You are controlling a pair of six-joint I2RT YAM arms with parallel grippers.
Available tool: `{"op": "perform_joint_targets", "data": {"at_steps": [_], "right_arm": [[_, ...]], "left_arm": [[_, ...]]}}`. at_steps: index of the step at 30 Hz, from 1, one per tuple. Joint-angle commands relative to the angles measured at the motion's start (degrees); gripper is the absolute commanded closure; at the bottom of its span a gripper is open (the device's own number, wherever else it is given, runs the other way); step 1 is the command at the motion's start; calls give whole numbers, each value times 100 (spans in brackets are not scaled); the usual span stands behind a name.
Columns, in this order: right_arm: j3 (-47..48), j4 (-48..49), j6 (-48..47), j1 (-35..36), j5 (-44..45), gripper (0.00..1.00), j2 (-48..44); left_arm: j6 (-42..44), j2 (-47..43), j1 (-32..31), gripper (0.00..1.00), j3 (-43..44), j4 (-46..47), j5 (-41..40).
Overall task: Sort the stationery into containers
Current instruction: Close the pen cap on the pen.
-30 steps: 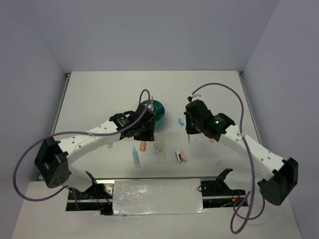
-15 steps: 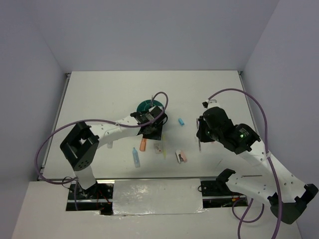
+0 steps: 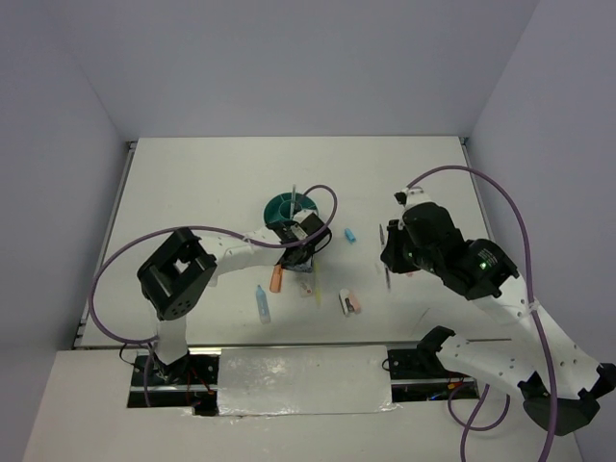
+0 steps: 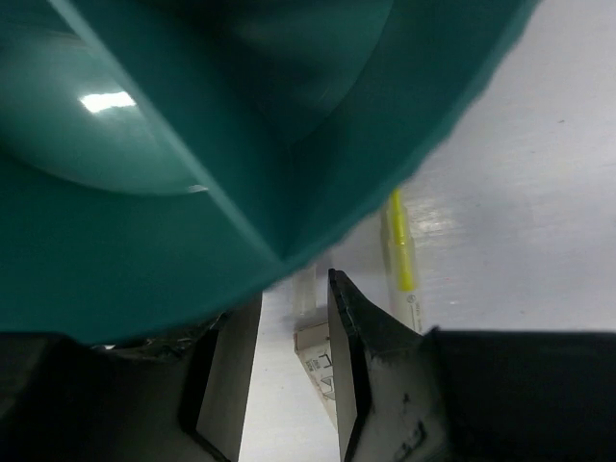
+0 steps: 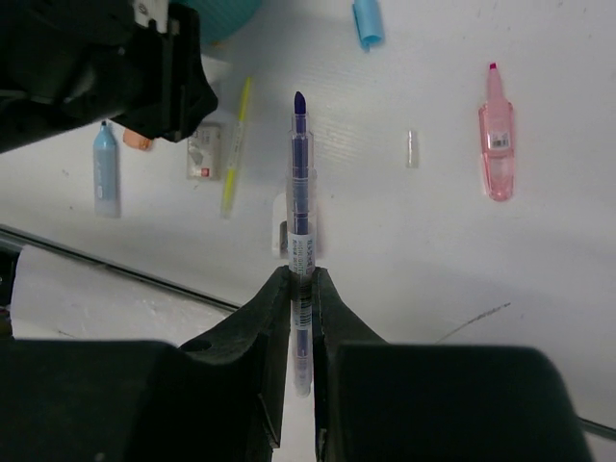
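The teal organiser bowl (image 3: 287, 206) sits mid-table and fills the top of the left wrist view (image 4: 192, 144). My left gripper (image 3: 300, 248) is open and empty just in front of the bowl, low over a small white eraser (image 4: 322, 371) and beside the yellow pencil (image 4: 399, 255). My right gripper (image 3: 389, 252) is shut on a thin purple pen (image 5: 302, 183) and holds it above the table. Below it lie a pink marker (image 5: 498, 144), a light-blue cap (image 5: 367, 24), a light-blue marker (image 5: 105, 168) and an orange marker (image 3: 276, 281).
A pink-and-white piece (image 3: 348, 303) lies near the front edge. A small clear piece (image 5: 412, 149) lies by the pink marker. The left arm (image 5: 96, 67) reaches across the front of the bowl. The metal rail (image 3: 298, 371) runs along the near edge.
My left gripper has come down at the near side of the bowl. My right gripper has drawn back to the right, carrying the pen.
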Motion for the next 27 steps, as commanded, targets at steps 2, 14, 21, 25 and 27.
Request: {"op": "perform_joint_targets", "data": {"at_steps": [2,14,21,25,27], "right_arm": [[418,-118,-226,-16,57,100,45],[805,-180,-261,-25,-13,100,159],[621,310,-226,-16,-364,100,81],[392,909,-147,-16,-927,100,-174],[243,1347,-33,-16,-1462,100,-375]], "left_arm": [[9,244,-93,55,60,185,-118],[-237,183,-119,80,51,-42,-197],[-483,-721,-225,96,559,-542,-364],[-676,-1607,-251,100,930,-720,-365],[-720,-2265,-251,100,826,-354,-277]]}}
